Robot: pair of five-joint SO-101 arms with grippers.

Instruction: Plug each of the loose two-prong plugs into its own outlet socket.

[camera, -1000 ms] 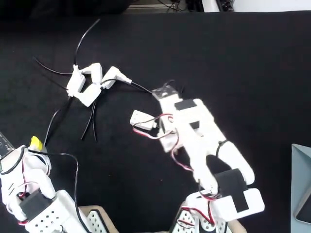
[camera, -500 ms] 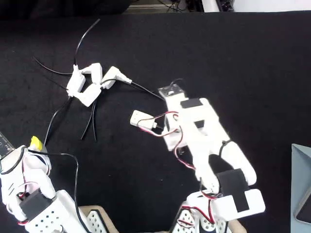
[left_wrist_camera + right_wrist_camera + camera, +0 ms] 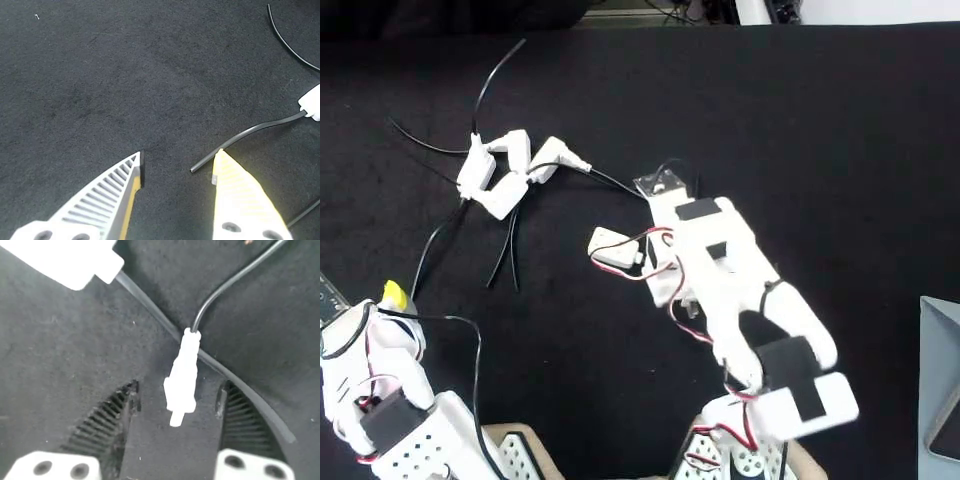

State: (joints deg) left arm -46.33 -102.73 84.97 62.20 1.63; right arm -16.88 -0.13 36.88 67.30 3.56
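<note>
Right wrist view has the goods: a small white plug [image 3: 182, 377] lies on the black counter [image 3: 820, 120], right between the fingers of the right pincer [image 3: 177, 390]. That pincer is spread wide and released, and neither finger touches the plug. Its thin black cord [image 3: 225, 287] curls away from the back end, and the nose points in toward the wrist. A thicker cable [image 3: 150, 307] passes under or just beside the plug and runs up to a bigger white outlet socket [image 3: 65, 257].

From the high view, the cluster of white outlet sockets [image 3: 498, 172] sits well apart from it, off toward the far left of the counter.

The left pincer [image 3: 179, 154] is also released and has nothing in it. It hangs over bare counter with a loose cord end [image 3: 197, 169] just beside its yellow finger.

Handling guess: the plug looks like hard moulded plastic, super light and probably a bit slick, so it could squirt out or twist under a sloppy pinch. The cord looks springy enough to tug the plug off line. The best hold would be on the wider flanks of the body, just behind the nose, so the front end stays free for the socket. The cord or its collar would be a poor place to grab. The prongs can't be made out from here. The thicker cable could get pinched along with it.
</note>
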